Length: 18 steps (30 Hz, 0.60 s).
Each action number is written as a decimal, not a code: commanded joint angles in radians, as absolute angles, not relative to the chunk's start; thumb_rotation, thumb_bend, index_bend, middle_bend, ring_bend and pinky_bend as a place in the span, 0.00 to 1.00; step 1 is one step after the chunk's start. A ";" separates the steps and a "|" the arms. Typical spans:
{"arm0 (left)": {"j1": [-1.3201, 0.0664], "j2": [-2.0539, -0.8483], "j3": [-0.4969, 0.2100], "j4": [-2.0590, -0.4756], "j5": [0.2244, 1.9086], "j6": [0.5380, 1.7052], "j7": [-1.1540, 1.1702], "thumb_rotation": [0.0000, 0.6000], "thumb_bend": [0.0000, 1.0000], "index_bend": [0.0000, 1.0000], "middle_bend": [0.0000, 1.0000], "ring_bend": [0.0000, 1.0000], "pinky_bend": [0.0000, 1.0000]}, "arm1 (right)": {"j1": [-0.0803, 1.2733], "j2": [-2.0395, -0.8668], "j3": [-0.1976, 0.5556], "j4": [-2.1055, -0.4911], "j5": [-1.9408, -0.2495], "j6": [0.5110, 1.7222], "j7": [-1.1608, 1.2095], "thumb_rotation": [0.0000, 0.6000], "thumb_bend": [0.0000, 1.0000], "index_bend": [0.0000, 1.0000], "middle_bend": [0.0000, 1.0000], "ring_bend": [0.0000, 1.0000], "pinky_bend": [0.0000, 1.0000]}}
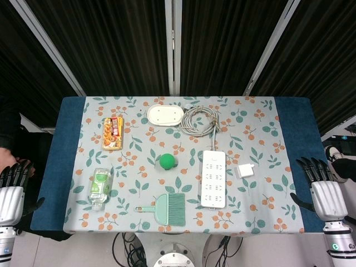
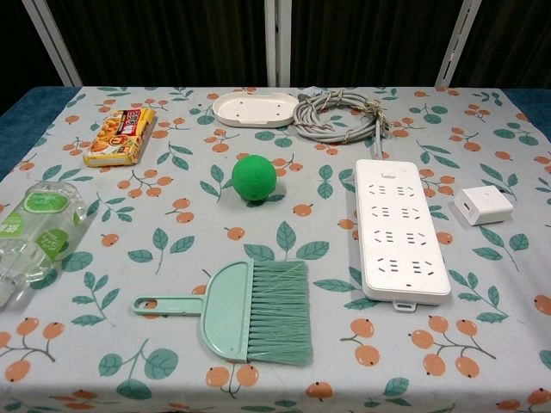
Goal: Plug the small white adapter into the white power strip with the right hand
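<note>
Fingers on your right hand (image 1: 325, 189) are straight and slightly apart, holding nothing; it sits off the table's right edge, seen in the head view only. Your left hand (image 1: 12, 192) is the same: fingers extended, nothing held, off the left edge beside the blue border of the table (image 1: 55, 167).

Your target, the small white adapter (image 2: 483, 205), lies flat on the leaf-and-fruit patterned cloth (image 2: 172, 249), just beside the right side of the white power strip (image 2: 399, 228) but not touching it. It is on the right half of the table, well apart from your right hand. The strip lies lengthwise, running away from you, sockets facing up, nothing plugged in. Its grey cable (image 2: 337, 116) is coiled at the far end.

Other stuff:
- white oval dish (image 2: 256, 109) at the far edge, just left of the cable coil
- green ball (image 2: 254, 179) near table centre, left of the strip
- mint-green hand brush (image 2: 250, 311) at the near edge, handle pointing left, bristles to the right
- clear plastic bottle with green label (image 2: 39, 232) lying on its side at the near left
- orange snack packet (image 2: 120, 135) at the far left

Neither hand touches anything on the table.
</note>
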State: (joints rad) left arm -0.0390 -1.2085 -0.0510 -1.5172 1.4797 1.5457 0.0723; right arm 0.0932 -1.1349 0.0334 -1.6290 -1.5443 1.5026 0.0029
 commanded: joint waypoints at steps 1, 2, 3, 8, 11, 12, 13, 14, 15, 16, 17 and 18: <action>-0.038 -1.209 -0.051 -1.514 1.478 1.545 0.063 1.00 0.14 0.04 0.00 0.00 0.00 | 0.096 -1.139 0.036 -1.630 -1.542 1.499 -0.002 1.00 0.13 0.10 0.08 0.00 0.00; -0.038 -1.211 -0.051 -1.512 1.478 1.543 0.061 1.00 0.14 0.04 0.00 0.00 0.00 | 0.097 -1.140 0.037 -1.630 -1.541 1.494 -0.005 1.00 0.13 0.10 0.09 0.00 0.00; -0.039 -1.212 -0.050 -1.510 1.478 1.541 0.060 1.00 0.14 0.04 0.00 0.00 0.00 | 0.099 -1.142 0.037 -1.630 -1.540 1.489 -0.006 1.00 0.13 0.10 0.09 0.00 0.00; -0.038 -1.222 -0.048 -1.503 1.481 1.542 0.051 1.00 0.14 0.04 0.00 0.00 0.00 | 0.114 -1.152 0.040 -1.631 -1.535 1.460 -0.018 1.00 0.13 0.10 0.10 0.00 0.00; -0.037 -1.229 -0.048 -1.497 1.483 1.545 0.044 1.00 0.14 0.04 0.00 0.00 0.00 | 0.135 -1.176 0.055 -1.621 -1.510 1.427 -0.049 1.00 0.13 0.10 0.11 0.00 0.00; -0.038 -1.232 -0.048 -1.496 1.485 1.545 0.041 1.00 0.14 0.04 0.00 0.00 0.00 | 0.146 -1.187 0.061 -1.615 -1.502 1.410 -0.060 1.00 0.13 0.10 0.12 0.00 0.00; -0.038 -1.235 -0.047 -1.493 1.487 1.545 0.038 1.00 0.14 0.04 0.00 0.00 0.00 | 0.163 -1.203 0.070 -1.604 -1.486 1.383 -0.072 1.00 0.12 0.10 0.12 0.00 0.00; -0.038 -1.237 -0.046 -1.492 1.489 1.545 0.036 1.00 0.14 0.04 0.00 0.00 0.00 | 0.176 -1.217 0.078 -1.595 -1.470 1.361 -0.083 1.00 0.12 0.10 0.13 0.00 0.00; -0.038 -1.239 -0.045 -1.491 1.491 1.546 0.034 1.00 0.14 0.04 0.00 0.00 0.00 | 0.190 -1.234 0.085 -1.583 -1.460 1.343 -0.093 1.00 0.11 0.10 0.13 0.00 0.00; -0.038 -1.241 -0.044 -1.490 1.493 1.547 0.032 1.00 0.14 0.04 0.00 0.00 0.00 | 0.203 -1.253 0.092 -1.566 -1.453 1.327 -0.099 1.00 0.10 0.10 0.13 0.00 0.00; -0.037 -1.243 -0.043 -1.488 1.495 1.548 0.028 1.00 0.14 0.04 0.00 0.00 0.00 | 0.221 -1.279 0.098 -1.543 -1.442 1.302 -0.109 1.00 0.09 0.10 0.13 0.00 0.00; -0.036 -1.244 -0.043 -1.486 1.495 1.550 0.026 1.00 0.14 0.04 0.00 0.00 0.00 | 0.234 -1.297 0.101 -1.526 -1.434 1.282 -0.117 1.00 0.09 0.10 0.13 0.00 0.00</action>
State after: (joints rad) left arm -0.0360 -1.2434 -0.0431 -1.4870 1.4950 1.5496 0.0265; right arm 0.1989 -1.2541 0.0836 -1.5651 -1.4609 1.3261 -0.0920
